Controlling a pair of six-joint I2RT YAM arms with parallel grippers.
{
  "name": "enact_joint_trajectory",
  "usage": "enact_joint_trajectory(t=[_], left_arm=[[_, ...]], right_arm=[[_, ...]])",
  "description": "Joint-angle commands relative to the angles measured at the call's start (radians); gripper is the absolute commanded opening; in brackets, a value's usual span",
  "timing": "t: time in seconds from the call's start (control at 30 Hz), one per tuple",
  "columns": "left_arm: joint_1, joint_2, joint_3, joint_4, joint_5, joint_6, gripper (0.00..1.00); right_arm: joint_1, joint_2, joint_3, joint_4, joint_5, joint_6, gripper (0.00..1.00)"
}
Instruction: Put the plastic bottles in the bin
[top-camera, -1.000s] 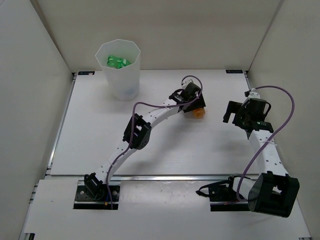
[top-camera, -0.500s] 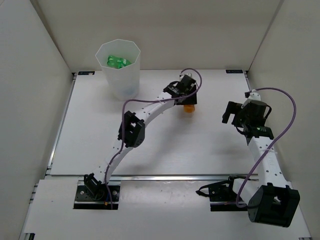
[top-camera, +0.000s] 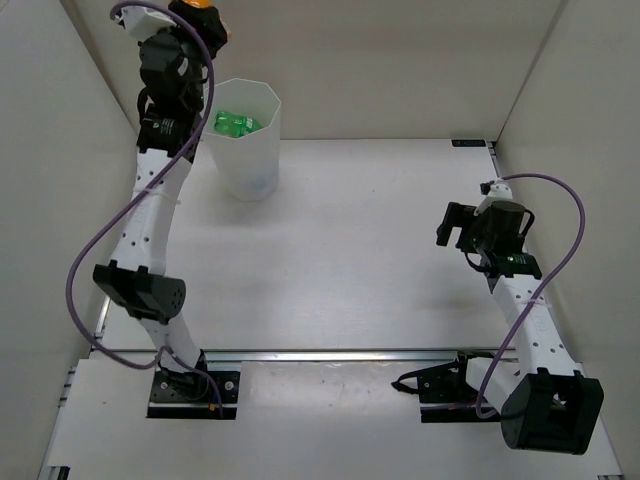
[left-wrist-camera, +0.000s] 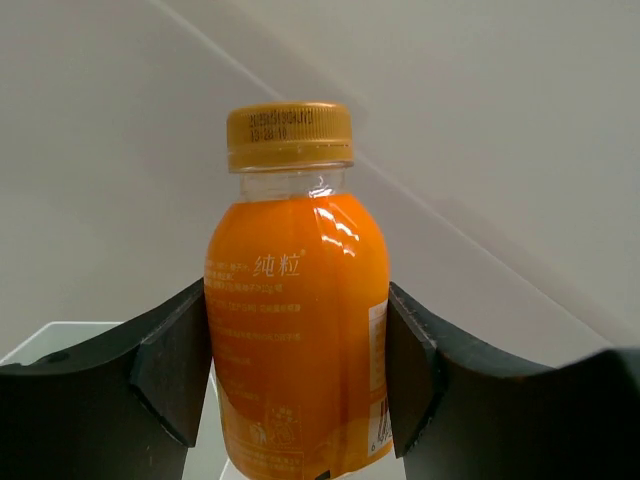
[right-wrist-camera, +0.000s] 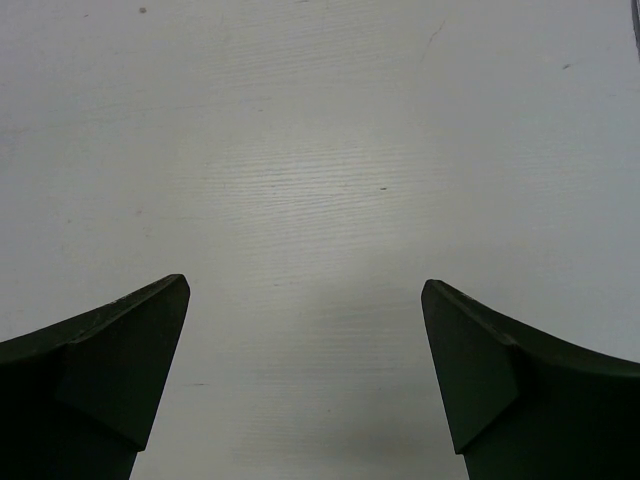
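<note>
Left gripper (left-wrist-camera: 298, 375) now up near bin (top-camera: 262, 140), clamping orange bottle (left-wrist-camera: 297, 290) mid-body; looks full, probably weighty, stiff, slick. Right gripper (right-wrist-camera: 305, 370) gapes empty.

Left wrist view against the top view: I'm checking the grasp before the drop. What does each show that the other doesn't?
Only the left wrist view: the orange bottle's label and cap close up, with both fingers pressed on its sides.
Only the top view: the bin with a green bottle inside, the table, the left arm reaching high by the bin, and the right tool open, holding nothing.
Both: the orange bottle held in the left tool.
</note>
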Motion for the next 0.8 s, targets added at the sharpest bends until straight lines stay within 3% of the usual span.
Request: enact_joint_trajectory(t=[0.0, 0.1, 0.17, 0.27, 0.5, 0.6, 0.67, 0.73, 0.77], left_arm=[[0.022, 0.229, 0.072, -0.113, 0.024, -0.097, 0.37], [0.027, 0.253, 0.14, -0.17, -0.002, -0.079, 0.39], [0.018, 0.234, 0.096, -0.153, -0.039, -0.067, 0.5], [0.013, 0.176, -0.015, -0.119, -0.086, -0.053, 0.99], [-0.011, 0.119, 0.046, -0.139, -0.091, 0.039, 0.99], [-0.031, 0.083, 0.106, -0.257, -0.053, 0.073, 0.99], [-0.045, -0.005, -0.023, -0.337, -0.022, 0.096, 0.99], [-0.085, -0.188, -0.23, -0.349, -0.043, 0.14, 0.99], [-0.111, -0.242, -0.403, -0.34, -0.081, 0.144, 0.98]], right_arm=[[-0.006, -0.007, 0.037, 0.044, 0.013, 0.008, 1.0], [-0.021, -0.022, 0.043, 0.044, 0.02, 0.008, 0.99], [-0.03, -0.019, 0.044, 0.026, 0.028, 0.001, 0.99], [-0.035, -0.018, 0.055, 0.017, 0.033, 0.004, 0.99], [0.013, -0.016, 0.089, -0.051, 0.097, 0.007, 1.0], [0.02, 0.025, 0.139, -0.147, 0.074, -0.004, 0.99], [0.027, 0.071, 0.184, -0.218, 0.101, 0.017, 0.99], [0.043, 0.113, 0.208, -0.307, 0.132, 0.027, 0.99], [0.043, 0.136, 0.216, -0.334, 0.169, 0.037, 0.99]])
